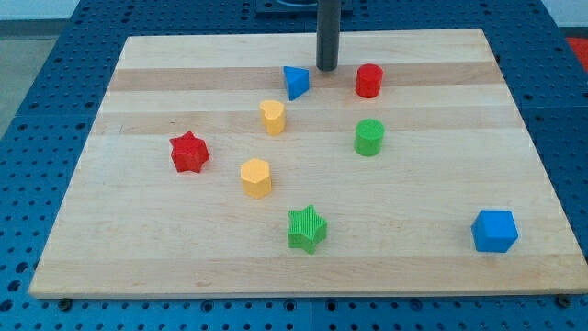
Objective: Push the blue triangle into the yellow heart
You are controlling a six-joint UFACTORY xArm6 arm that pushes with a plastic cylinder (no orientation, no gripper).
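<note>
The blue triangle (295,82) sits near the view's top, just left of centre. The yellow heart (272,117) lies a short way below and left of it, with a small gap between them. My tip (327,67) stands on the board just right of and slightly above the blue triangle, close to it; I cannot tell if it touches.
A red cylinder (368,81) is right of my tip. A green cylinder (369,137) is below it. A yellow block (256,177), a red star (189,153), a green star (307,228) and a blue cube (494,231) lie lower on the wooden board (441,267).
</note>
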